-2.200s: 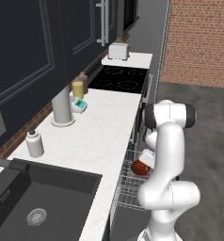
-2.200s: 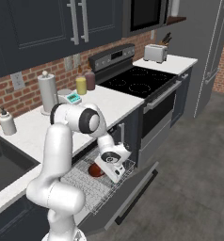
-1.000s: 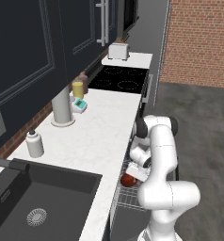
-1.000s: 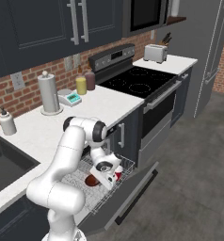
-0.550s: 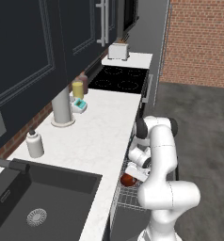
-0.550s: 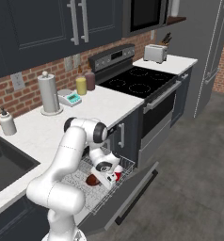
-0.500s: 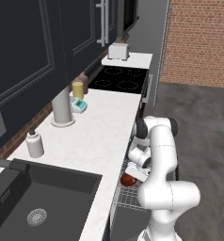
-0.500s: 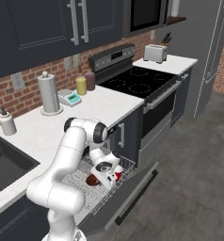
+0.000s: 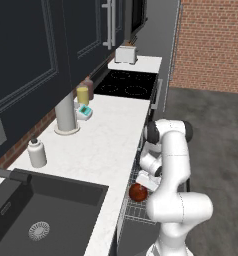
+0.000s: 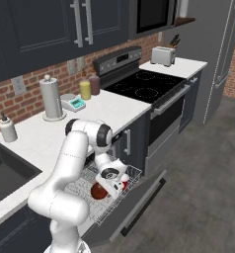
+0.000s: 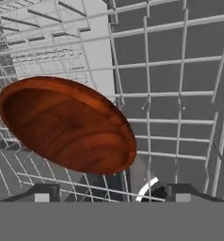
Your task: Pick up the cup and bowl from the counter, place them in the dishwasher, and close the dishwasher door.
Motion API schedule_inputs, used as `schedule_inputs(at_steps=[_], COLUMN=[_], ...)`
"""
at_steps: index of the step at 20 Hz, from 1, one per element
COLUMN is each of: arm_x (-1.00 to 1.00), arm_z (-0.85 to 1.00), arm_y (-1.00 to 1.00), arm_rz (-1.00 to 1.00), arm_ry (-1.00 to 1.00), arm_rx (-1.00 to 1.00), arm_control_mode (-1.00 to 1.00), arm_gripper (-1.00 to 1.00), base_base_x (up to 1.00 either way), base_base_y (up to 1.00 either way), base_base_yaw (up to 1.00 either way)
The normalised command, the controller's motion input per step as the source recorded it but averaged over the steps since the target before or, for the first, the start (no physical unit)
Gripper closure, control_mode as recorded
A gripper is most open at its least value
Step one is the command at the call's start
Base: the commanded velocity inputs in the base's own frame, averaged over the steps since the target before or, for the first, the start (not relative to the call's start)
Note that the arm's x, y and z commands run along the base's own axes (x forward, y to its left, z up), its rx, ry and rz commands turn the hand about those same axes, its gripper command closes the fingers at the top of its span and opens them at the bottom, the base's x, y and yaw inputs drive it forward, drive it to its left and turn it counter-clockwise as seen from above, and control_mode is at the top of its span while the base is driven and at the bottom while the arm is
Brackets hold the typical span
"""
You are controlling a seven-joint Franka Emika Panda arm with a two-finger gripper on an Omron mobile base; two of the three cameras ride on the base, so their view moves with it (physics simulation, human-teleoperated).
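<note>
The dishwasher door [image 10: 135,207] hangs open with the grey wire rack [image 10: 82,187] pulled out under the counter [image 10: 114,112]. The reddish-brown bowl [image 10: 98,191] lies tilted in the rack, large in the hand view [image 11: 67,124] and small beside my arm in the left base view [image 9: 138,192]. My gripper [image 10: 115,184] is down in the rack just right of the bowl, open, its fingertips [image 11: 41,193] wide apart. The red cup [image 10: 121,187] lies behind the gripper, on the side away from the bowl. A pale arc shows between the fingers.
On the counter [image 9: 116,135] stand a paper-towel roll [image 9: 66,114], a soap bottle [image 9: 37,152], a yellow jar [image 9: 82,95] and a small teal box [image 9: 84,111]. The sink [image 9: 36,215] is at the near left. The black stove [image 10: 146,84] and a toaster [image 10: 162,56] lie further along.
The jaws have gone from shut to wide apart. The arm has stayed low over the rack, and the bowl has shifted nearer in the rack.
</note>
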Motion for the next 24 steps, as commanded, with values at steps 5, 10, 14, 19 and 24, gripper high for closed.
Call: schedule_inputs(at_steps=[5,10,14,19,24], arm_x=[-0.51,-0.56,-0.60,-0.46,-0.17], arm_z=[0.98,1.00,1.00,1.00,1.00], arm_y=[-0.04,-0.20,-0.56,-0.43,-0.44], arm_rz=[-0.02,-0.08,-0.09,-0.07,-0.01], arm_ry=[0.00,0.03,0.01,-0.03,0.00], arm_rx=[0.00,-0.06,0.00,0.00,0.00], arm_control_mode=[-1.00,-1.00,-1.00,-1.00,-1.00], arm_gripper=[-1.00,-1.00,-1.00,-1.00,-1.00], base_base_x=[0.00,0.00,0.00,0.00,0.00], base_base_y=[0.00,0.00,0.00,0.00,0.00], base_base_yaw=[0.00,0.00,0.00,0.00,0.00])
